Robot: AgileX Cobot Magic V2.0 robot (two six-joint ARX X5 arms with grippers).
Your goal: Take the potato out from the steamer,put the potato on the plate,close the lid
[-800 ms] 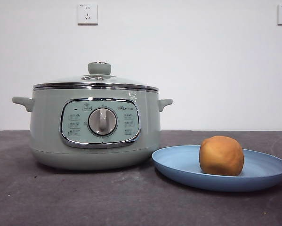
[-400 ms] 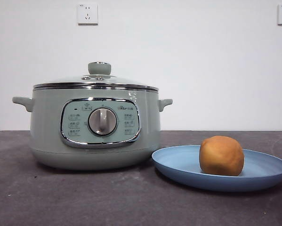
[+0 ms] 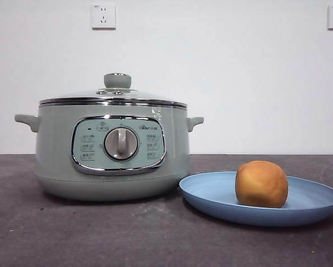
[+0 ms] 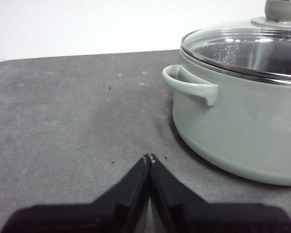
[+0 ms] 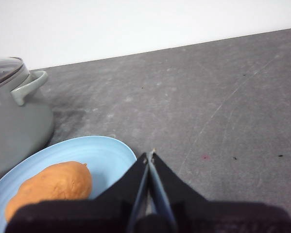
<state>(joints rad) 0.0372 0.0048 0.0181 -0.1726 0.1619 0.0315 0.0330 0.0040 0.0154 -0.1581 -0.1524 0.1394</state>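
Front view: the large round sage-green steamer (image 3: 112, 150), with its chrome-framed panel and central silver dial, stands on the dark grey table (image 3: 99, 233). The round glass lid with steel rim and green knob (image 3: 116, 92) sits flat on the steamer's rim, closed. Pot contents not discernible through the glass from this level.

The smooth orange-tan potato (image 3: 261, 183) rests on the wide shallow light-blue plate (image 3: 210, 192), at about the plate's centre. The plate lies just beside the steamer's base; whether the two touch cannot be told. The potato hides part of the plate's far rim.

Neither arm shows in the front view.

Left wrist view: the left gripper (image 4: 149, 158) has its black jaws pressed together, tips meeting, nothing between them. It sits over bare table near the steamer's side handle (image 4: 190, 86). Lid knob cut off at the frame edge.

Right wrist view: the right gripper (image 5: 149, 154) likewise has its jaws closed tip to tip, empty, beside the plate's rim. Its jaws block part of the plate and potato. Steamer only partly in frame.
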